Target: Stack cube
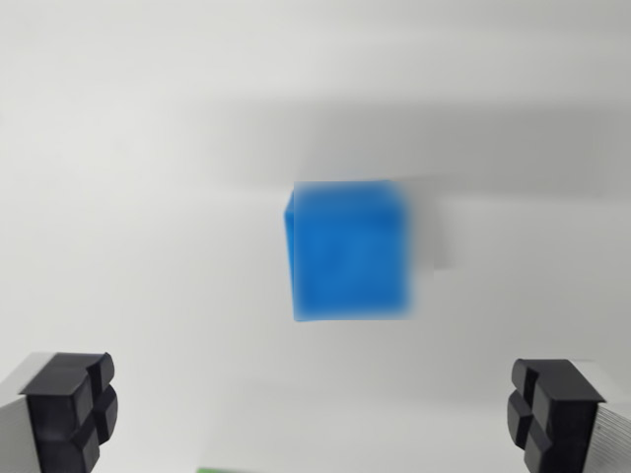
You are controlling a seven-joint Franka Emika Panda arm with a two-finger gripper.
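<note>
**Cube in sight, nothing gripped**

Cube (349, 251), blue and motion-blurred, sits near the centre of the frame on the white table (148, 148), apart from both pads. Our gripper (315, 414) stands wide open and empty, its fingertips (71, 409) at the lower corners, we judge so the cube can pass between them. A green sliver (229, 470) shows at the bottom edge; we cannot identify it.

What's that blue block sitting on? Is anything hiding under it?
The blue block rests on a plain white surface. Only white shows around it, with a faint shadow to its right. Whatever lies directly beneath is covered by the block itself, and the picture is blurred.
</note>
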